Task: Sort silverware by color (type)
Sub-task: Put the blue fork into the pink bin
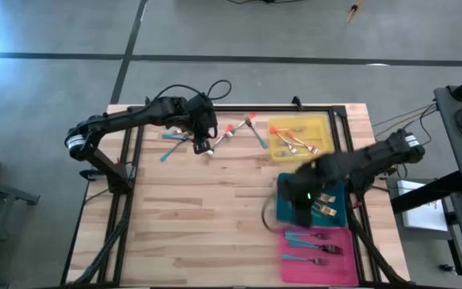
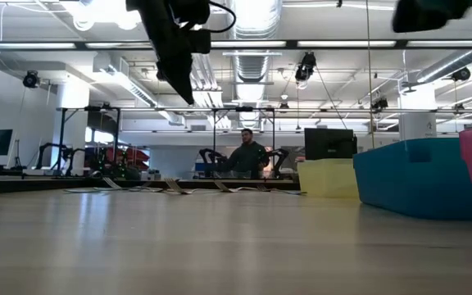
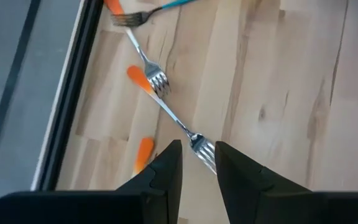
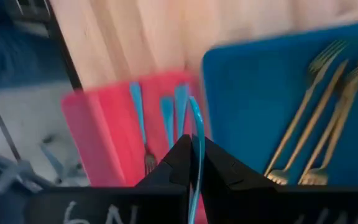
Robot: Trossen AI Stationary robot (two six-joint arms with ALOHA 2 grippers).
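Sorting about half done, forks left at the far edge.

My right claw (image 4: 194, 163) pinches a teal-handled fork (image 4: 196, 146) above the pink tray (image 1: 319, 253), which holds three more; gold ones lie in the teal tray (image 4: 253, 99). My left wrist view shows orange-handled forks (image 3: 146, 78) loose under my left claw (image 3: 197, 163), part open, empty.
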